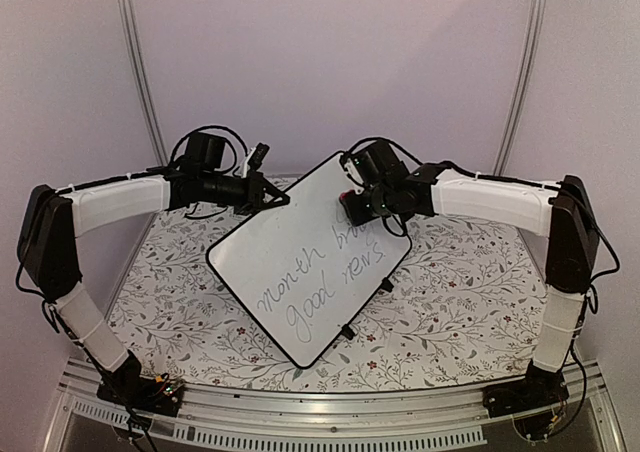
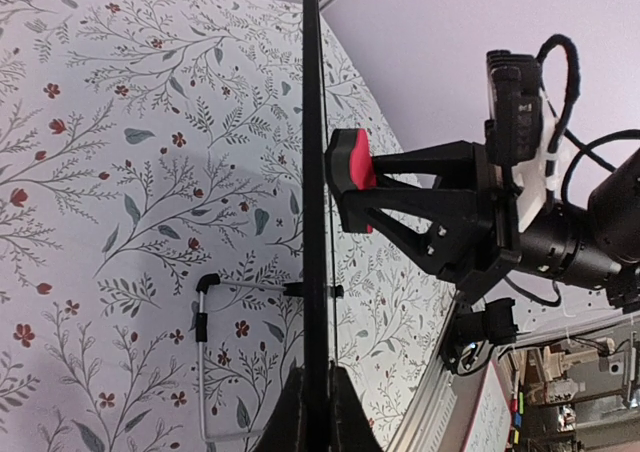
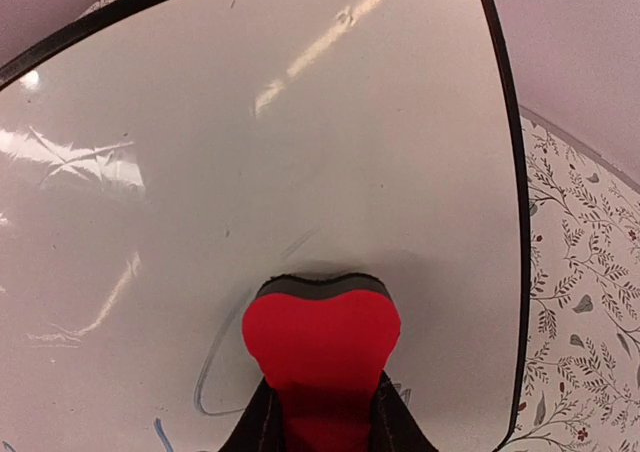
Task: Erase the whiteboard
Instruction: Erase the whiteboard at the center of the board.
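The whiteboard (image 1: 310, 262) is a white board with a thin black frame, held tilted above the table, with grey handwriting on its lower half. My left gripper (image 1: 280, 200) is shut on its upper left edge; the left wrist view shows the board edge-on (image 2: 315, 172) between my fingers (image 2: 318, 392). My right gripper (image 1: 355, 204) is shut on a red eraser (image 3: 320, 337) and presses its dark felt face against the board (image 3: 300, 122) near the upper right corner. Faint blue-grey strokes (image 3: 215, 382) lie just left of the eraser. The eraser also shows in the left wrist view (image 2: 350, 162).
A floral tablecloth (image 1: 450, 292) covers the table. The board's wire foot (image 2: 203, 362) with black caps sticks out behind it, and small black feet (image 1: 347, 329) show on its lower right edge. An aluminium rail (image 1: 330, 417) runs along the near edge. Wall posts (image 1: 140, 82) stand behind.
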### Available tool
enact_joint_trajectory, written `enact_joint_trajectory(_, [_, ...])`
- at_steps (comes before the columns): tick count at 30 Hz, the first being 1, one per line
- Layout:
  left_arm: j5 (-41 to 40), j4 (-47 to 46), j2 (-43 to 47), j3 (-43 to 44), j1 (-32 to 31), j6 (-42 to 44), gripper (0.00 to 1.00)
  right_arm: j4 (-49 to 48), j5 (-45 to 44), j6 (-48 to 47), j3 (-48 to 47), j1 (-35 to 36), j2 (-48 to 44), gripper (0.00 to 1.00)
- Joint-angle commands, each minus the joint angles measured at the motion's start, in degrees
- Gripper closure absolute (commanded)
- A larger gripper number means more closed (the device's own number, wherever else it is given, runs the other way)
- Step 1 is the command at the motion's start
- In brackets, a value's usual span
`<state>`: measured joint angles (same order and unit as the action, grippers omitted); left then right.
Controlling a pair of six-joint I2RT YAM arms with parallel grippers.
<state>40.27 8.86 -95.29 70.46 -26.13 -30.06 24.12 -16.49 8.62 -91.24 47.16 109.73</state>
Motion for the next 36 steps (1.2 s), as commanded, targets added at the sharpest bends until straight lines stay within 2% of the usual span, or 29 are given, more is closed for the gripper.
enact_joint_trajectory(1, [1.9,1.8,-1.4,-1.2,-1.5,2.7,1.00,1.0,2.0,0.9,2.5,-0.3,-2.3,1.00])
enact_joint_trajectory(36, [1.7,1.9,-0.6,-1.3,-1.4,2.9,1.00,0.3,2.2,1.7,4.8,-0.3,-6.5,1.00])
